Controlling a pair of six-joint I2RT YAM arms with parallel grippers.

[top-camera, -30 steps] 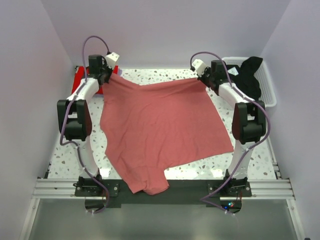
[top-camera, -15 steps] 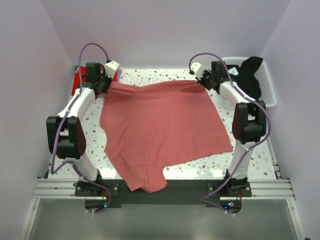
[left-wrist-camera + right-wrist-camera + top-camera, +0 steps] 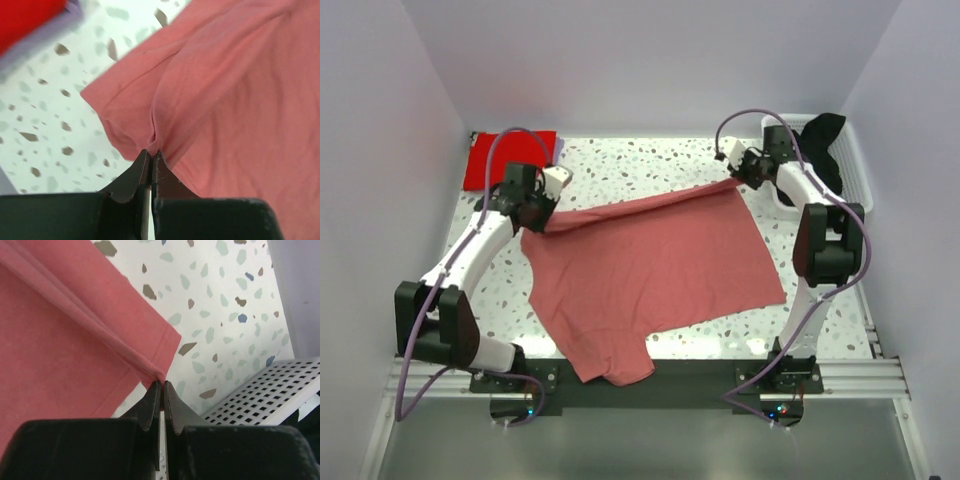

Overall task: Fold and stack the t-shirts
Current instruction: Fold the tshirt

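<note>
The left gripper (image 3: 537,218) has its two dark fingers pressed together on a bunched corner of the dusty salmon-pink cloth t-shirt (image 3: 650,270). In the left wrist view the cloth puckers right at the tips of the left gripper (image 3: 151,153) and spreads away from them, up and to the right, as the salmon-pink t-shirt (image 3: 240,100).

The right gripper (image 3: 738,180) is likewise clamped on the same shirt. Its wrist view shows the closed tips of the right gripper (image 3: 161,384) pinching the hemmed corner, with the salmon-pink t-shirt (image 3: 60,340) running off to the left of the fingers in a narrow double fold.

Between the two grippers the shirt's far edge runs as a taut slanted line, doubled over in a thin strip. From that line the rest of the shirt lies flat on the white speckled table top (image 3: 650,160), towards the arm bases, and its near end hangs over the table's near edge.

The bright red cloth t-shirt (image 3: 505,158) lies beyond the left gripper and to its left, apart from it; it shows as a blurred red patch (image 3: 25,15) far from the fingers.

The white slatted plastic basket (image 3: 857,175) stands just to the right of the right gripper, its perforated wall (image 3: 270,390) close beside the fingers. The black cloth t-shirt (image 3: 820,145) is draped over that basket.
</note>
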